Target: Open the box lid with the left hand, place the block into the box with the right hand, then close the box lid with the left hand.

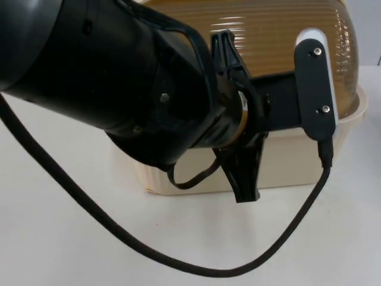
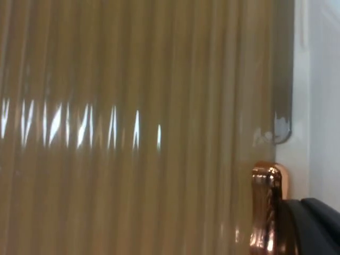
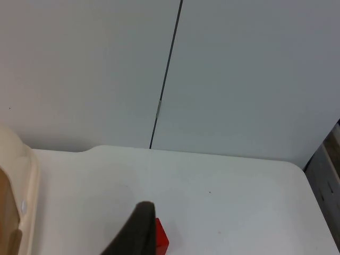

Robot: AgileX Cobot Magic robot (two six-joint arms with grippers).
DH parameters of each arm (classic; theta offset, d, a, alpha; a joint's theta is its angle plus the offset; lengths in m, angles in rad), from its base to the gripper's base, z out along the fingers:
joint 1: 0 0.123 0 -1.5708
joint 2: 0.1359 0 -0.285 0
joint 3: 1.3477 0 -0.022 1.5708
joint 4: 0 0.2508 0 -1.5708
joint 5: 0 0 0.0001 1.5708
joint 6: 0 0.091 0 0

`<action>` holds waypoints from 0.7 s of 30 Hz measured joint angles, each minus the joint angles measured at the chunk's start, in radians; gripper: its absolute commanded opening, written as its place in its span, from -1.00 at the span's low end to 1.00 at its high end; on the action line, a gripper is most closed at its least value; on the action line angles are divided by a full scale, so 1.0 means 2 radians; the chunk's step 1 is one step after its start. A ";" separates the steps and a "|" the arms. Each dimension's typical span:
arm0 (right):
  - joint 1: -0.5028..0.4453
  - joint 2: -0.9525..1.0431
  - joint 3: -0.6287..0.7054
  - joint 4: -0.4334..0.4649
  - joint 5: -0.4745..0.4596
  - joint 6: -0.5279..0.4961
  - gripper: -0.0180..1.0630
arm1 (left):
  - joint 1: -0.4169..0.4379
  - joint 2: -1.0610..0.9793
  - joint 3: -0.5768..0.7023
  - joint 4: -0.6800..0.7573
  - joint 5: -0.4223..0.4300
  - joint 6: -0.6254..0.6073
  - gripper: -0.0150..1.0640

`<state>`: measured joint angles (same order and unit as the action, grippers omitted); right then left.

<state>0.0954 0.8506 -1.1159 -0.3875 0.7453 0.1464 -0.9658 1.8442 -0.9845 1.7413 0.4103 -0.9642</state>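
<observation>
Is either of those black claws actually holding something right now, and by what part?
It cannot be told. The left gripper is at the box lid, near its copper handle. A red block lies by the right gripper's fingertip.

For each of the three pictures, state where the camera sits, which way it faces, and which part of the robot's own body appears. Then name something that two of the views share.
Top view: fixed above, looking down and forward onto the white table; the left arm and left gripper at the box.
Left wrist view: close against the ribbed amber lid, a copper handle beside the black fingertip.
Right wrist view: faces the grey partition wall; a fingertip beside the red block.
Shared: top and left wrist views both show the lid.
</observation>
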 measured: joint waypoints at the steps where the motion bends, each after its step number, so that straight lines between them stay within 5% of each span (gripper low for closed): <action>1: 0.000 0.000 0.000 0.000 0.000 0.000 0.98 | 0.000 0.000 0.000 0.000 -0.001 0.000 -0.98; 7: 0.000 0.000 0.000 0.000 0.000 0.000 0.98 | 0.000 0.000 0.000 0.000 -0.035 0.000 -0.98; 21: 0.000 0.000 0.000 0.000 0.000 0.000 0.98 | 0.000 0.021 -0.006 0.001 -0.006 0.021 -0.98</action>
<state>0.0954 0.8506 -1.1159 -0.3875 0.7453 0.1464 -0.9658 1.8872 -0.9955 1.7435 0.3989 -0.9216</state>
